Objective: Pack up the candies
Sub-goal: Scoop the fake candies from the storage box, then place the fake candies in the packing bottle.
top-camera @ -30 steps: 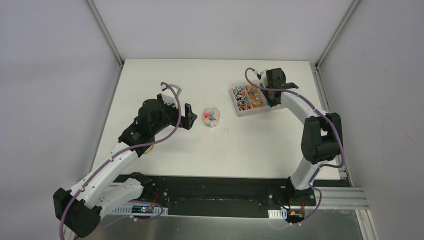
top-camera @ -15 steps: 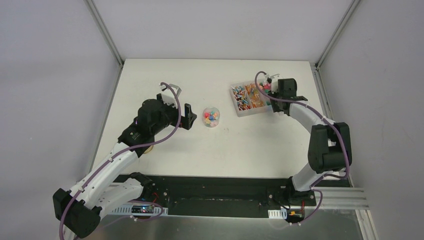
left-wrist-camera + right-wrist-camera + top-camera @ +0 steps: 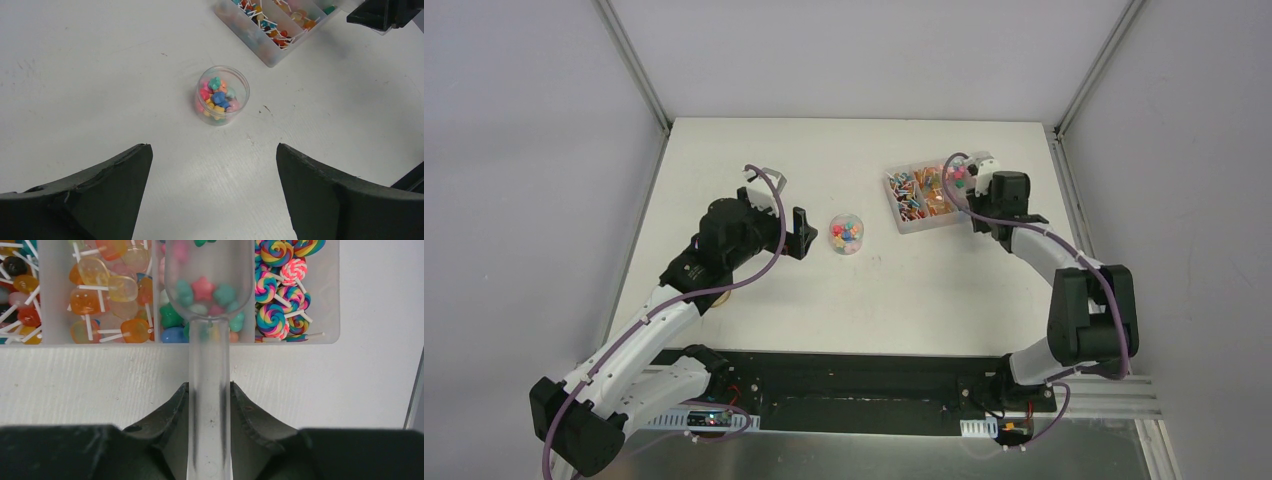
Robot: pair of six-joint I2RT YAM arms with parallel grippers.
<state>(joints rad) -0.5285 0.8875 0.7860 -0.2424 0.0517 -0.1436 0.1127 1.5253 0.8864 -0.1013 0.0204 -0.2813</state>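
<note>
Left pincer (image 3: 212, 150): released, fingers spread wide, hanging high over the white bench (image 3: 944, 290), grasping nothing. A small clear round jar (image 3: 246, 92) stands upright on the bench just ahead of it, in line with the gap between the fingers but touching neither. The jar is partly filled with candies (image 3: 217, 97) in pink, blue, yellow, green and orange.

Right pincer (image 3: 209, 390): clenched on the handle of the clear scoop (image 3: 209, 365). The scoop's bowl points away from the wrist and sits over a compartment of the clear divided tray (image 3: 60, 343). A few candies lie in the bowl, a pink star and some teal pieces. More loose ones are in the compartment underneath. Cannot tell if the bowl touches the pile or hangs just above it.

Neighbouring compartments hold orange lollipops (image 3: 100, 290) on one side and swirl lollipops (image 3: 280, 270) on the other.

From overhead, the tray is right of the bench's centre and the jar is near the middle, a short way from it.
</note>
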